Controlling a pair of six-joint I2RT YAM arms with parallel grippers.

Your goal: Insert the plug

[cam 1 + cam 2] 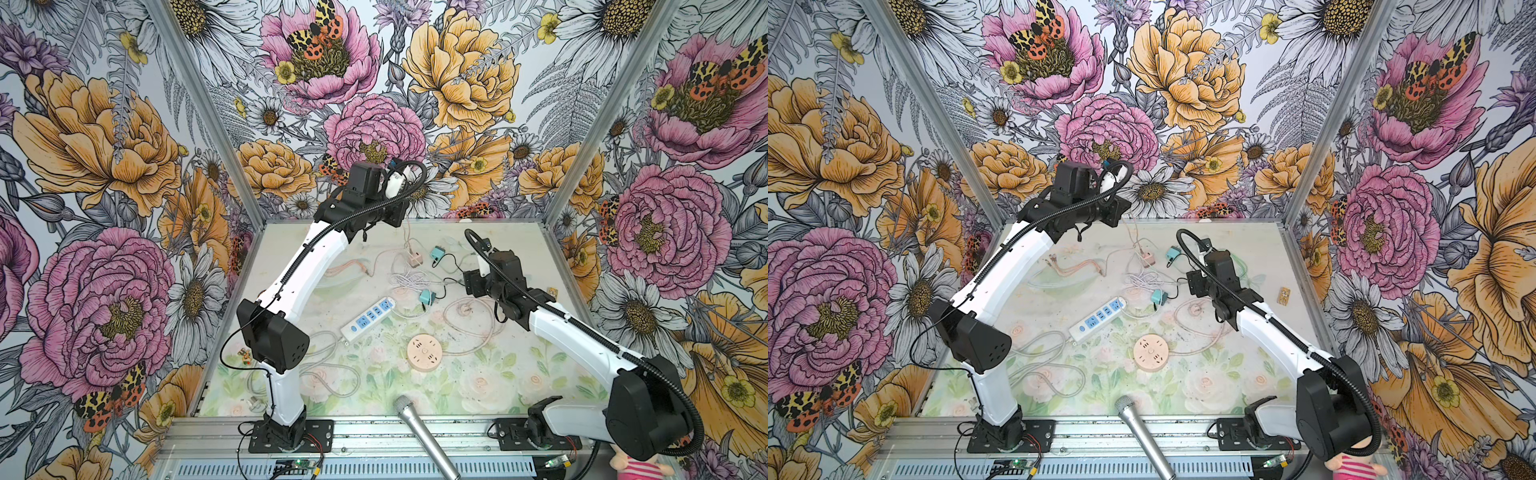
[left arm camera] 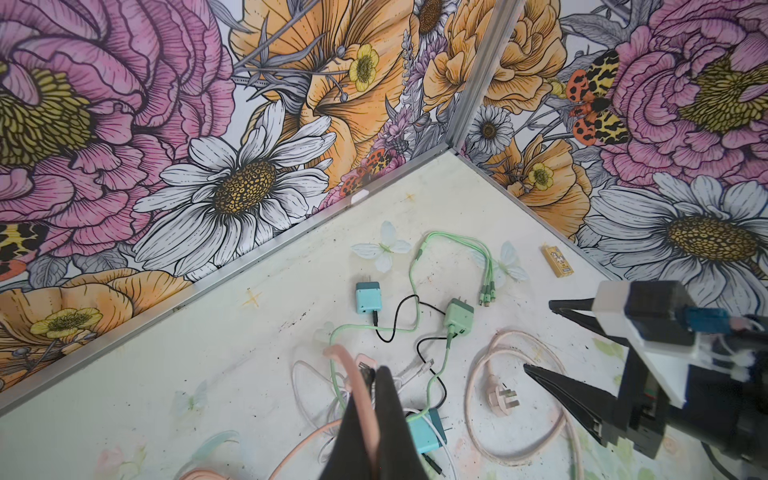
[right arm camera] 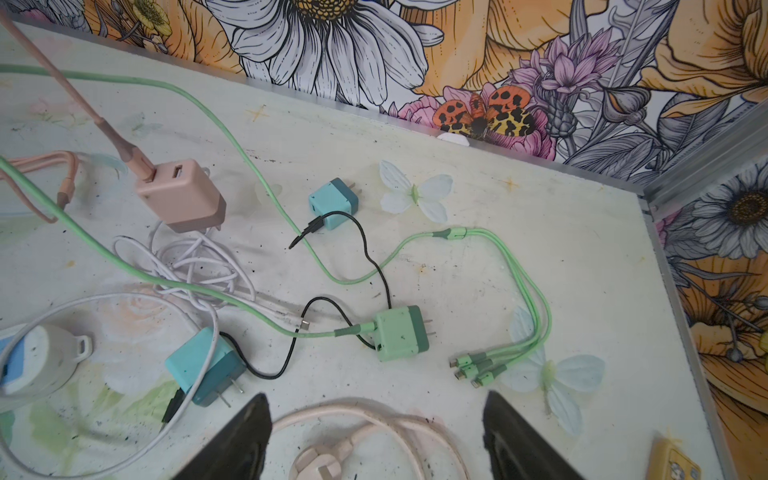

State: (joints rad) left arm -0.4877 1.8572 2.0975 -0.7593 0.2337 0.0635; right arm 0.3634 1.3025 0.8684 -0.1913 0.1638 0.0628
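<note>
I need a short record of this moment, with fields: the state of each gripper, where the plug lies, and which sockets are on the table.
left gripper: shut on pink cable, raised high
pink cable: leads down to pink charger
right gripper: open, holding nothing
three-pin plug: lying flat near the right gripper, not gripped
sockets: white power strip; round pink socket
plug inserted: not yet
</note>
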